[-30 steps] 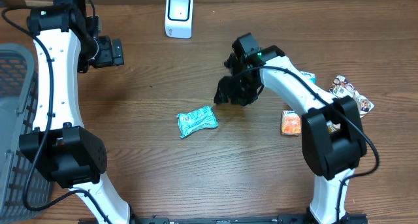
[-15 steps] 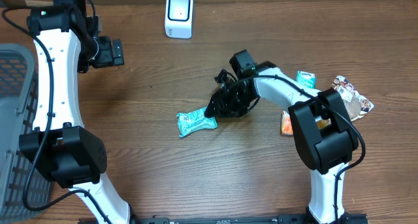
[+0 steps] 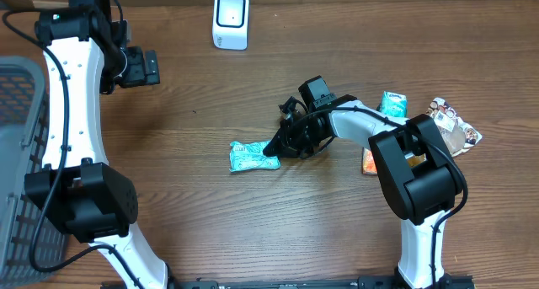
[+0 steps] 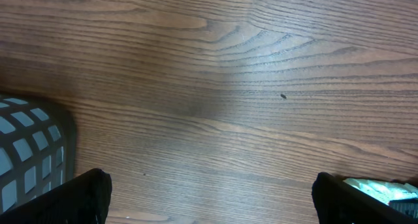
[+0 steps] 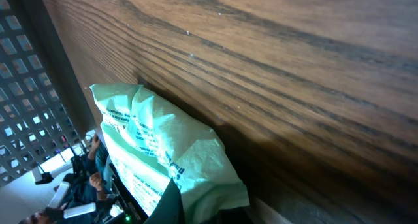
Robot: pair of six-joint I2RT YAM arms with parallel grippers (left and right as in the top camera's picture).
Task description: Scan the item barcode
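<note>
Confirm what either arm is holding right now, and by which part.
The right gripper is shut on the green packet, pinching the end nearest its arm. The left gripper is open and holds nothing.

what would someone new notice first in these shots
In the middle of the table, the right gripper is pinched shut on the edge of a mint-green packet. Beyond it, at the far edge, stands a white scanner. The left gripper hangs open over bare wood, near a grey basket at the left edge.
</note>
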